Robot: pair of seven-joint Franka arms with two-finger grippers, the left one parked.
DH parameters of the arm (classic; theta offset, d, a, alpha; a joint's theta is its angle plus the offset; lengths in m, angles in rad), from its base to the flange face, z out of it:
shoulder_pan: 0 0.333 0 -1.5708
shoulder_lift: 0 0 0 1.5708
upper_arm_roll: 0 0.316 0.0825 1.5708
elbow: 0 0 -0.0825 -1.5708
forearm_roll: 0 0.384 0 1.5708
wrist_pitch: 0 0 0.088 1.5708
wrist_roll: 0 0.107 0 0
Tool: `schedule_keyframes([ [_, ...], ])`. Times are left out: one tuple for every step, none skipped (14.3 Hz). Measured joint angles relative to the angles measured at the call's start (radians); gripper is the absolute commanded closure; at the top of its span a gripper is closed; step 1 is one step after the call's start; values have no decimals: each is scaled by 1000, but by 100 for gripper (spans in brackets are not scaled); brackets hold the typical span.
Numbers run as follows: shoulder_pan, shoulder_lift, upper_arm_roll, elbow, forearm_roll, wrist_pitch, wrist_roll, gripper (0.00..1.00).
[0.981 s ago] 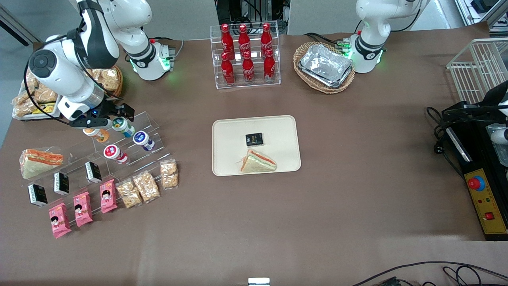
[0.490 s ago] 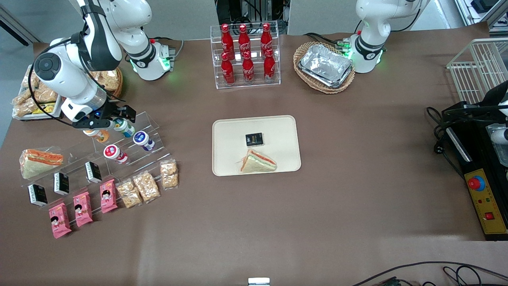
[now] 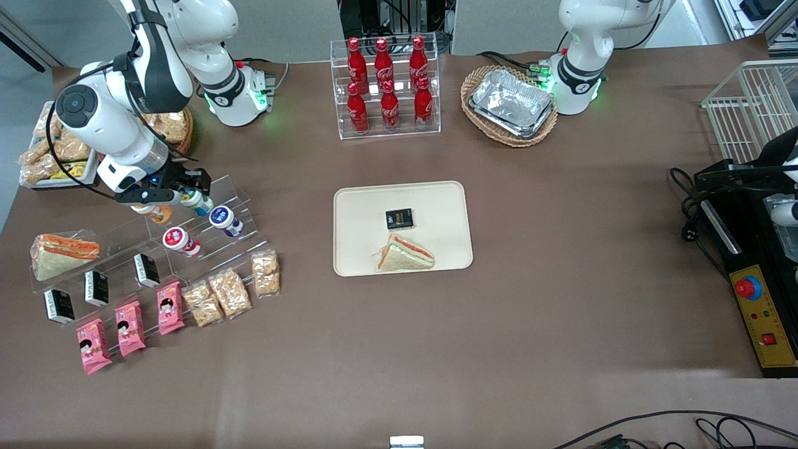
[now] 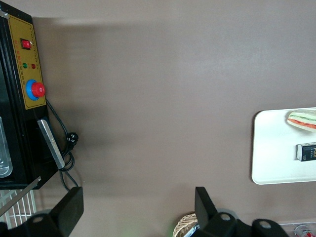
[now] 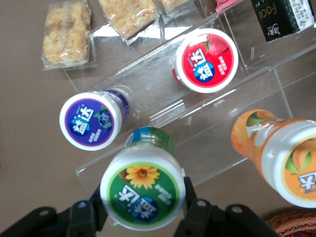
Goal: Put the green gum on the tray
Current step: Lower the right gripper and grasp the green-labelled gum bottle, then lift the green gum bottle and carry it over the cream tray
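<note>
two gripper (image 5: 143,210) fingers (image 5: 194,207) clamp the green gum (image 5: 143,190) at its lid, above the clear stepped shelf (image 3: 206,231) at the working arm's end of the table (image 3: 499,324). tray (image 3: 436,199) well apart, mid-table, holding a sandwich (image 3: 404,254).

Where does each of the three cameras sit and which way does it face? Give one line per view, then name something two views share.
Front view: high above the table, looking down; both arms show, the gripper at the green gum on the clear stand.
Right wrist view: on the working arm, looking down between its fingers at the green gum.
Left wrist view: on the parked arm, looking down at bare table; its own fingers show.
Shared: the tray, front and left wrist.
</note>
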Motion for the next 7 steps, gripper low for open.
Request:
schedule_keyframes([
  [0,1,-3,1,0,3,0,83],
  [0,1,-10,1,0,5,0,83],
  [0,1,-17,1,0,7,-1,83],
  [0,2,-21,1,0,8,-1,84],
  [0,2,-24,1,0,9,-2,84],
  [0,2,-24,1,0,9,-4,85],
  [0,1,-24,3,0,9,-13,86],
])
